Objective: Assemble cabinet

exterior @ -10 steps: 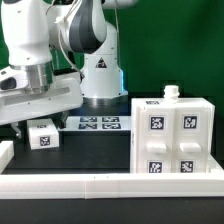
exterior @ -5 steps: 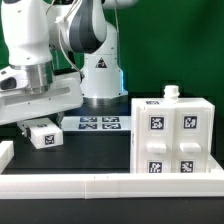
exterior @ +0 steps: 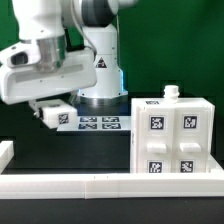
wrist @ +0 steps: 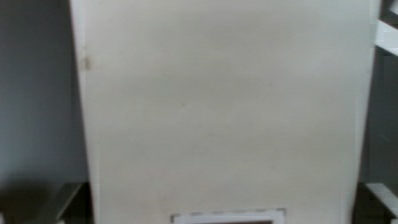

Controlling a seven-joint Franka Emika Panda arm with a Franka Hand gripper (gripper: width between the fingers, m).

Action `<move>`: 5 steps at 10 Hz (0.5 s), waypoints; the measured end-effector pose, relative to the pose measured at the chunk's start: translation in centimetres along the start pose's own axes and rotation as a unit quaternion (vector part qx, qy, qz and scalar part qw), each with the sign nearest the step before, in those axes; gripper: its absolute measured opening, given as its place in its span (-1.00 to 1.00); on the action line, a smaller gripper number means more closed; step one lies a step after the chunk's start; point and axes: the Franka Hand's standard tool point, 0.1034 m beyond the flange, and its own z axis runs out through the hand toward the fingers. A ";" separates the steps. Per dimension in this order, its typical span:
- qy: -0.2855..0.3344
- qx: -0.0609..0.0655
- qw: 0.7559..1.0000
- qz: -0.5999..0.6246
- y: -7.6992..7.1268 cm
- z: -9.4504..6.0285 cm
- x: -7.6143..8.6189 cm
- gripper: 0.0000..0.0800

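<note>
The cabinet (exterior: 171,140) is a large white boxy body with tags on its front, standing at the exterior view's right with a small white knob on top. My gripper (exterior: 52,110) hangs at the exterior view's left, above the table, shut on a small white tagged block (exterior: 56,117) that is tilted and off the table. In the wrist view this white block (wrist: 222,100) fills most of the frame between the dark fingers (wrist: 61,203), and a tag edge shows on it near my gripper (wrist: 221,198).
The marker board (exterior: 100,123) lies flat behind the block, in front of the arm's base (exterior: 100,75). A white rail (exterior: 110,185) runs along the front edge. A small white piece (exterior: 5,152) sits at the far left edge.
My gripper has risen and shifted toward the exterior view's right, lifting the small white tagged block off the table. The cabinet has not moved.
</note>
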 end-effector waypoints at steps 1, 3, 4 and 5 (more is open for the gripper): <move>0.001 0.001 1.000 -0.002 -0.9 -1.1 1.0 0.39; -0.008 0.014 1.000 0.022 -3.1 -3.6 3.2 0.40; -0.010 0.018 0.999 0.034 -4.9 -5.3 4.9 0.40; -0.010 0.014 0.998 0.061 -6.4 -6.4 6.7 0.40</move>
